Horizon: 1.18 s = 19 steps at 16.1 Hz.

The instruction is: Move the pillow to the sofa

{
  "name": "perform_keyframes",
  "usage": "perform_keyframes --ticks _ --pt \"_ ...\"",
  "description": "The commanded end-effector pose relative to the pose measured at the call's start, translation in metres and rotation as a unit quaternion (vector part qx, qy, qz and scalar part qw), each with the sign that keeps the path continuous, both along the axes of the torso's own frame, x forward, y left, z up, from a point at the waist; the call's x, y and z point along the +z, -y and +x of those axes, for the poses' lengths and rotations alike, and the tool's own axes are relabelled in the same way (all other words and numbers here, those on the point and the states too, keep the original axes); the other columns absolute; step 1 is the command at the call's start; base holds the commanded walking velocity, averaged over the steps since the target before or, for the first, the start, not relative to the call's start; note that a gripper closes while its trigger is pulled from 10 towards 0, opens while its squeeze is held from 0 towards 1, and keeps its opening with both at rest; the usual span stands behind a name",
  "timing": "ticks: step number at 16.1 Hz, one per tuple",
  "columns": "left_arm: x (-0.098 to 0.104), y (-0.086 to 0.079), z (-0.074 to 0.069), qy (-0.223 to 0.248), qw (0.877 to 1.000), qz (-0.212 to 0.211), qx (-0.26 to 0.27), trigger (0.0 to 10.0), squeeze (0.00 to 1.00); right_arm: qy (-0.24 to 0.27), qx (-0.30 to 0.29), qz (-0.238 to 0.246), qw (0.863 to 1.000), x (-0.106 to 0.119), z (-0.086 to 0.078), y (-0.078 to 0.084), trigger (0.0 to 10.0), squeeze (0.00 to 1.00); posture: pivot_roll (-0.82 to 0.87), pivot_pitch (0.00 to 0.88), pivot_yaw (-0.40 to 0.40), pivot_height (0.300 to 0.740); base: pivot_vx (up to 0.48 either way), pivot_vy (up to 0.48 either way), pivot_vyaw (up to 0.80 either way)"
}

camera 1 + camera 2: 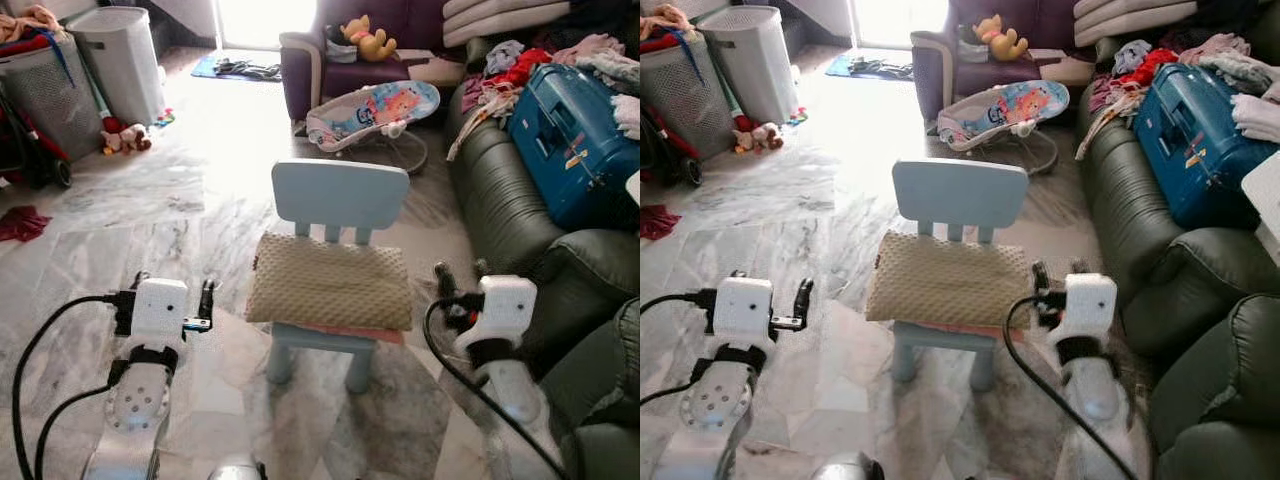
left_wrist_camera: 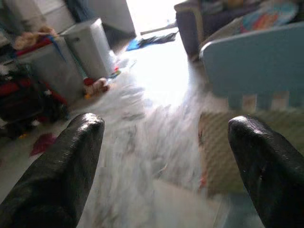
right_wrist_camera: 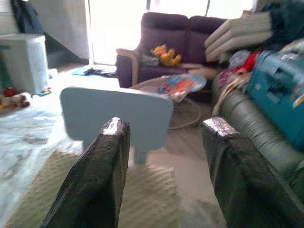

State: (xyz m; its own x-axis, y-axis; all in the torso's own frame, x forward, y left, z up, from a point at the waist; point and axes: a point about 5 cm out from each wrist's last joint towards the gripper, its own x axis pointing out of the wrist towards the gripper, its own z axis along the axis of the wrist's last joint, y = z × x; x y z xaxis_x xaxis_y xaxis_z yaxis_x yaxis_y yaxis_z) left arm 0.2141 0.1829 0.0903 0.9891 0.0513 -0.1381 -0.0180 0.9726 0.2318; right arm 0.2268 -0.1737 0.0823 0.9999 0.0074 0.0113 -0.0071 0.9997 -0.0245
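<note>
We list one beige pillow [image 1: 330, 282] lying on the pale blue child's chair [image 1: 340, 195], beside the dark green sofa [image 1: 510, 210]. Left gripper [image 1: 172, 297] and right gripper [image 1: 460, 272] flank the chair, each with fingers apart, holding nothing.

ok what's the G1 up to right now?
It stands facing a small blue chair with the beige pillow lying on its seat. Both claws are raised and open, the left claw off to the pillow's left, the right claw just off its right edge. Neither touches it yet. The green sofa is on the robot's right.
</note>
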Motion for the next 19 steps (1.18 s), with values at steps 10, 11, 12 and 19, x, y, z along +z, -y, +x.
perform_keyframes --ticks 10,11,12,19 --pt "0.0 0.002 0.005 0.052 0.998 -0.024 -0.022 10.0 0.0 0.012 -0.003 0.043 0.999 -0.011 0.015 0.002 10.0 0.0 0.06 0.0 -0.033 0.74 0.0 0.0 0.0" --pt "0.008 0.007 0.011 0.073 0.996 -0.028 -0.034 10.0 0.0 0.022 0.008 0.046 0.999 -0.007 0.022 -0.002 10.0 0.0 0.06 0.0 -0.032 0.74 0.0 0.0 0.0" --pt "0.008 0.008 0.019 0.084 0.995 -0.026 -0.037 10.0 0.0 0.026 0.016 0.048 0.998 -0.006 0.026 -0.006 10.0 0.0 0.05 0.0 -0.034 0.74 0.0 0.0 0.0" --pt "-0.048 -0.005 0.04 0.003 0.999 -0.037 -0.003 10.0 0.0 -0.083 0.024 0.036 0.996 -0.053 0.024 -0.004 10.0 0.0 0.04 0.0 -0.057 0.74 0.0 0.0 0.0"
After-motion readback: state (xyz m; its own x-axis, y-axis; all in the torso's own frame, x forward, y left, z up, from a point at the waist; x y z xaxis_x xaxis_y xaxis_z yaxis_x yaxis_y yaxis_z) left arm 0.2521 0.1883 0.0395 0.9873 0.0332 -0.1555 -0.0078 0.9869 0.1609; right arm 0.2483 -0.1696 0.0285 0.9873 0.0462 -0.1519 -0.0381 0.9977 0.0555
